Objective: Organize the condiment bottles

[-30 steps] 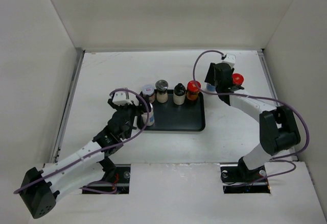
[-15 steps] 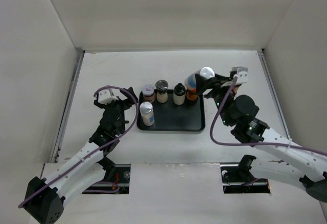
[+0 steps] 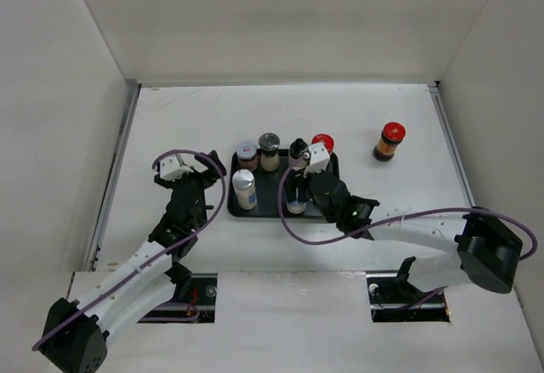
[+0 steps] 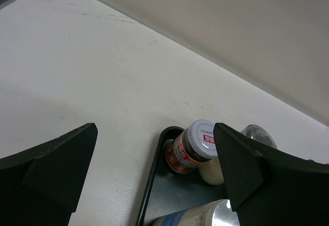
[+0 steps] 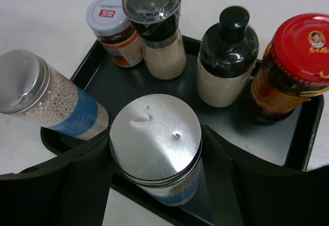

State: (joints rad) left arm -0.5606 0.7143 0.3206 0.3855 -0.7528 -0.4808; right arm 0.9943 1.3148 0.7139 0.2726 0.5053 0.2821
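Silver-lidded, the shaker [image 5: 154, 131] is pinched in my right tool [image 5: 157, 151], low over the near rim of the tray [image 5: 304, 133]. I cannot tell whether its base is down. That is my worry: if the base sits on the rim and not inside it, letting go would tip it, either out onto the desk [image 3: 170, 118] or inward against the row. My fingers [image 5: 77, 185] also stand wider than the lid, and the second shaker [image 5: 36, 89] is just beside one of them, so a sideways nudge could topple it. My left tool [image 3: 197, 179] is spread and holds nothing, just off the tray's left edge. I judge it no threat there.

At its left the tray holds the second shaker, with white grains behind a blue label. Along the far side stand a white-capped jar [image 5: 108, 17], a grey-lidded jar [image 5: 154, 10] of beige powder, a black-capped bottle [image 5: 231, 46] with pale contents, and a dark red-capped bottle [image 5: 300, 51]. Well beyond, alone on the desk, is the other red-capped bottle [image 3: 390, 139], not yet on the tray.
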